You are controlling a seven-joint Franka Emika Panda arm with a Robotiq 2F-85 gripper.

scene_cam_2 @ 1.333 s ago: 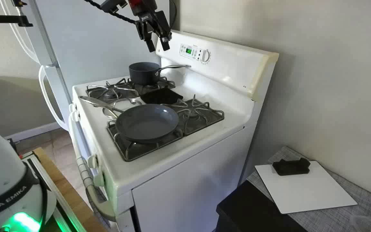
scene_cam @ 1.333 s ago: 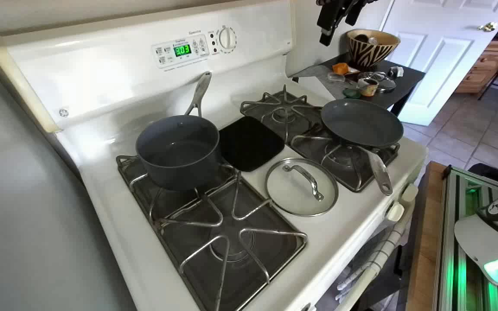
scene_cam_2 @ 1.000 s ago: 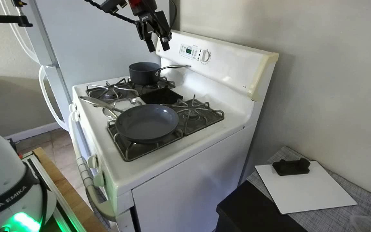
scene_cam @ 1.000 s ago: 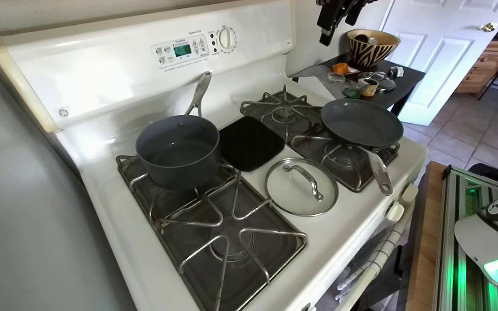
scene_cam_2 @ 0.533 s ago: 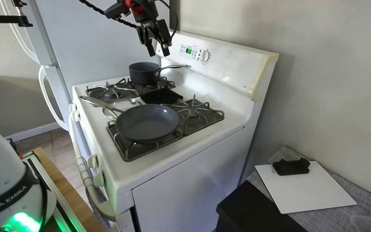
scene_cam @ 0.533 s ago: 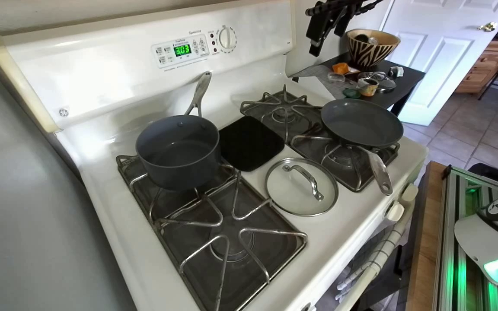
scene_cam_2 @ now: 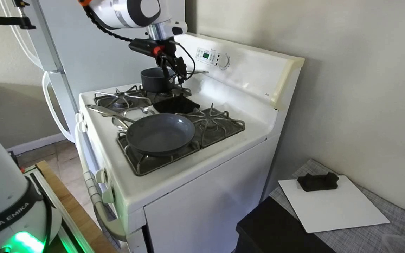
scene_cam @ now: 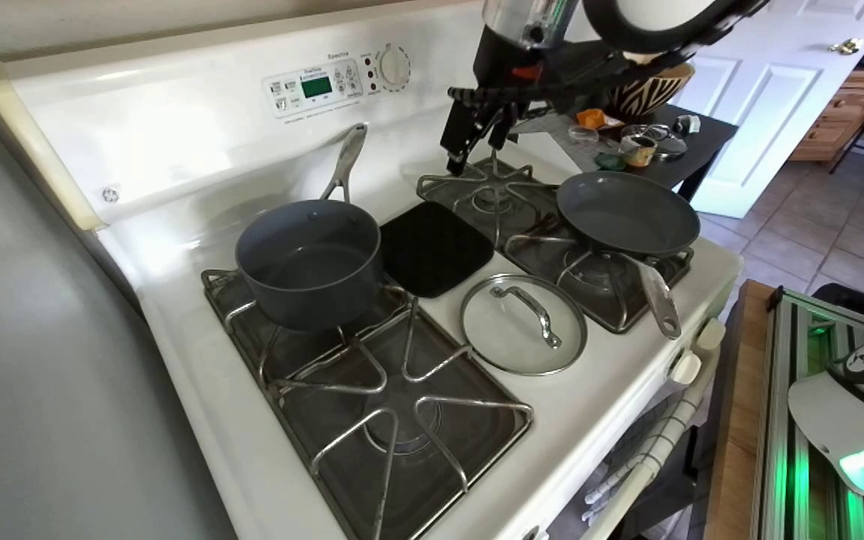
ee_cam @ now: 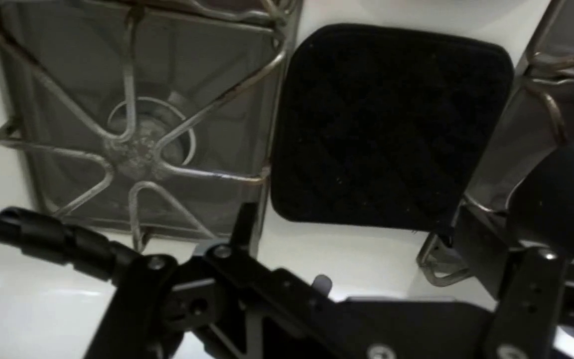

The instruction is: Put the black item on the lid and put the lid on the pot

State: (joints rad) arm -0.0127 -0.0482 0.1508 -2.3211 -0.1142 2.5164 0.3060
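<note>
Spread wide and holding nothing, the gripper (ee_cam: 348,227) hangs above the back of the white stove (scene_cam: 589,390), by the rear edge of the black pad (ee_cam: 391,129), which lies flat between two wire grates (ee_cam: 130,114). Lifting that pad seems to be the step in hand: best go low at one edge and squeeze slowly, so the seemingly soft square buckles into a fold, well clear of the deep grey pot (scene_cam: 310,300) beside it. Pale specks dot its dull, round-cornered face. Just in front lies the glass lid (scene_cam: 511,330), metal-rimmed, its arched handle (scene_cam: 531,300) likely to tent the pad.
</note>
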